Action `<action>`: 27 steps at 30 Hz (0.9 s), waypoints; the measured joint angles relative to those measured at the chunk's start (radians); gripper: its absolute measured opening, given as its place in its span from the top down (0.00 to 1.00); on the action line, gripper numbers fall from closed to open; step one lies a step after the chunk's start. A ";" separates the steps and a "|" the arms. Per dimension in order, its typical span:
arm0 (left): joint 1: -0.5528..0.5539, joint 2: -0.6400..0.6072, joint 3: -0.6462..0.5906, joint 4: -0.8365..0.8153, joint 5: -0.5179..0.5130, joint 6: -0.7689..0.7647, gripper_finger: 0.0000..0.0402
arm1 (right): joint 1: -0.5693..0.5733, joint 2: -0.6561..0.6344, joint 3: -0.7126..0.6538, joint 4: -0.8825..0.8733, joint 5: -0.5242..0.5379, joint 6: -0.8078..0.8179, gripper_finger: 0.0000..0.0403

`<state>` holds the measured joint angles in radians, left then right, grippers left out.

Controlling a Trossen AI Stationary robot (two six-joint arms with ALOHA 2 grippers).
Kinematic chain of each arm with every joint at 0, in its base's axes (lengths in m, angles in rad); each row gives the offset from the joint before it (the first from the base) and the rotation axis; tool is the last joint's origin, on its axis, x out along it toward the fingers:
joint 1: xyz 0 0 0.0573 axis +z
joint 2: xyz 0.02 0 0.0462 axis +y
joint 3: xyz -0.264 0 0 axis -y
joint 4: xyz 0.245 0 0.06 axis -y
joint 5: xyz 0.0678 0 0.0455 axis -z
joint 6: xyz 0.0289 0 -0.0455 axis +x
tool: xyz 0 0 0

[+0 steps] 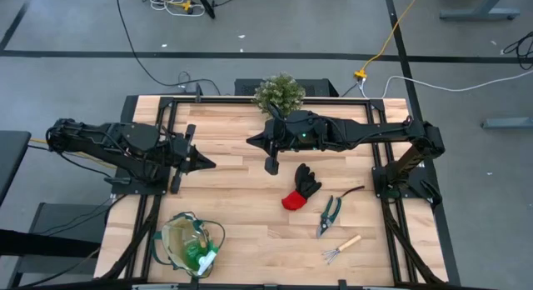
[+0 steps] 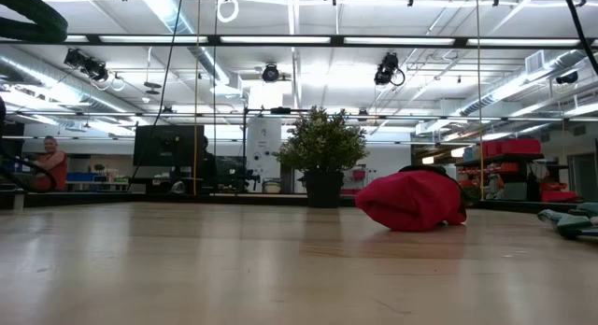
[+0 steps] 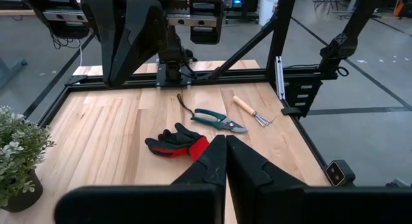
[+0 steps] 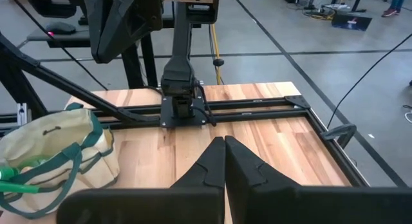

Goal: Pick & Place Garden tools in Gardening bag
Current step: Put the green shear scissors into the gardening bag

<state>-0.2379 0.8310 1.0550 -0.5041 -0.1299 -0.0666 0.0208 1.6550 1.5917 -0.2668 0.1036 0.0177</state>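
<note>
Gardening bag (image 1: 192,244) at the near left edge of the surface (image 1: 241,207), a green item inside. Left claw (image 1: 202,163), fingers pressed together, hovers at the left; right claw (image 1: 255,141), likewise pinched closed, holds nothing at far centre beside the potted plant (image 1: 279,93). Right of centre: black-and-red glove (image 1: 301,187), pruning shears (image 1: 330,213), one mini rake (image 1: 341,248) nearest

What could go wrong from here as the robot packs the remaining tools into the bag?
The shears have a thin dark wrist cord, which might catch on something. The small rake lies flat on the table, perhaps hard to pinch. The soft bag stands across from the glove, already holding something green; a drop could snag its handles.
</note>
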 joint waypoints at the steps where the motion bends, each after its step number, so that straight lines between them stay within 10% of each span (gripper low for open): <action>1: 0.000 0.000 0.000 0.001 0.000 0.000 0.97 | 0.000 0.000 0.000 0.000 0.000 0.000 0.99; 27: -0.001 0.000 0.000 0.008 0.003 0.001 0.96 | 0.000 0.000 0.000 -0.030 -0.013 -0.001 0.99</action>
<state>-0.2386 0.8311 1.0553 -0.4965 -0.1265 -0.0659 0.0208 1.6554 1.5917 -0.2967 0.0909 0.0166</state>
